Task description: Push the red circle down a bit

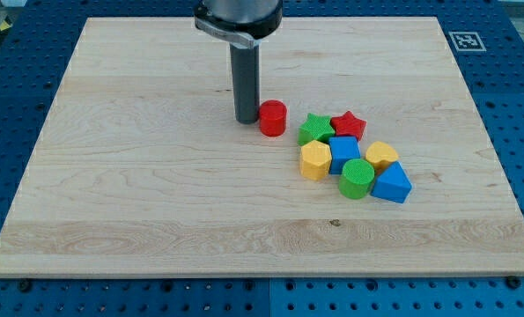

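The red circle (273,118) stands on the wooden board (138,176), a little above the board's middle. My tip (246,120) rests on the board just to the left of the red circle, touching it or nearly so. The dark rod rises straight from the tip to the view's top.
A tight cluster of blocks lies to the right of and below the red circle: a green star (314,129), a red star (348,125), a yellow hexagon (315,160), a blue cube (343,153), a yellow block (381,156), a green circle (357,179), a blue triangle (392,184).
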